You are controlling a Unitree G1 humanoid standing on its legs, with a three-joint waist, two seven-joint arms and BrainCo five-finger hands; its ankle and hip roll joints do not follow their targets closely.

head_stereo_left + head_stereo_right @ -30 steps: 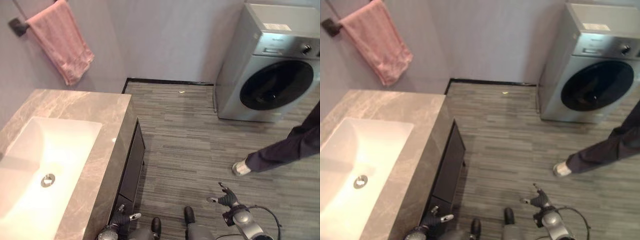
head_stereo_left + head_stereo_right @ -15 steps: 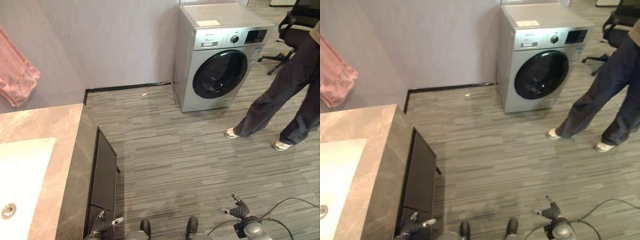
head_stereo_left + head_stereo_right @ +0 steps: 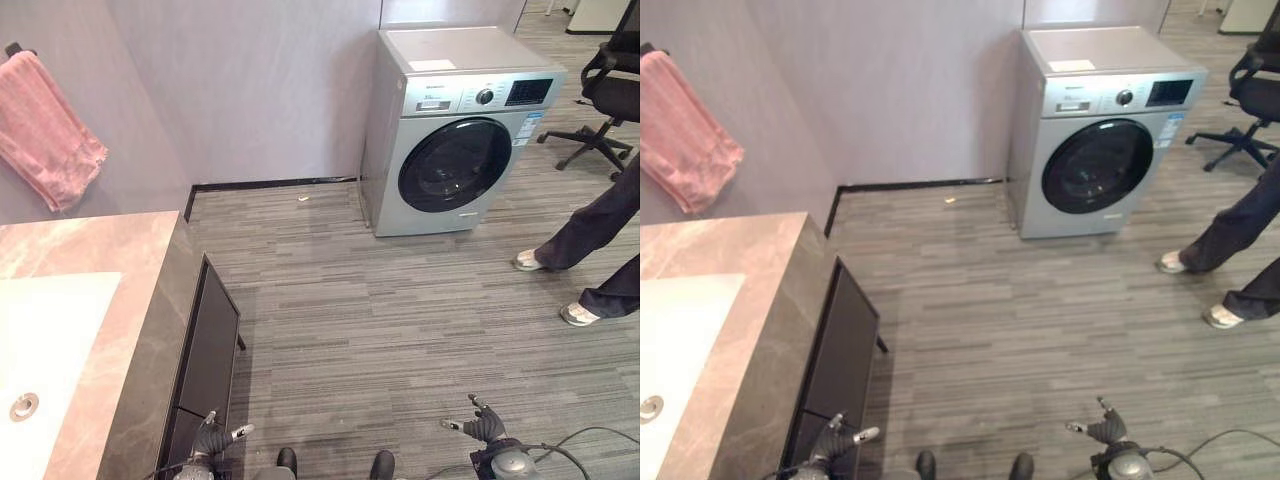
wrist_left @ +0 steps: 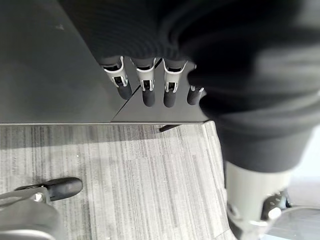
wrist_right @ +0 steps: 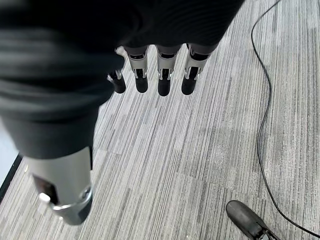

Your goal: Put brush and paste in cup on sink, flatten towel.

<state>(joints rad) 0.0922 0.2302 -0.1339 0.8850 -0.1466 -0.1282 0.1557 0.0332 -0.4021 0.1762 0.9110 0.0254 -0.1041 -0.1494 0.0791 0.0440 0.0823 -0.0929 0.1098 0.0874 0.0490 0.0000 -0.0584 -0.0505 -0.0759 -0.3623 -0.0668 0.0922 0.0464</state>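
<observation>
A pink towel [image 3: 50, 130] hangs bunched from a wall rail at the upper left, above the marble sink counter [image 3: 120, 270] with its white basin [image 3: 45, 340]. My left hand [image 3: 212, 438] hangs low beside the counter's dark cabinet front, fingers [image 4: 145, 90] straight, holding nothing. My right hand [image 3: 485, 428] hangs low over the floor on the other side, its fingers [image 5: 162, 80] also straight and empty.
A silver washing machine [image 3: 460, 130] stands against the back wall. A person's legs [image 3: 600, 260] are at the right edge, with an office chair [image 3: 610, 100] behind them. The dark cabinet [image 3: 205, 350] runs under the counter. Grey plank floor lies between.
The camera has swung, so the whole picture shifted left and then slightly back right. The person has stepped further right. Both hands stay hanging low and empty.
</observation>
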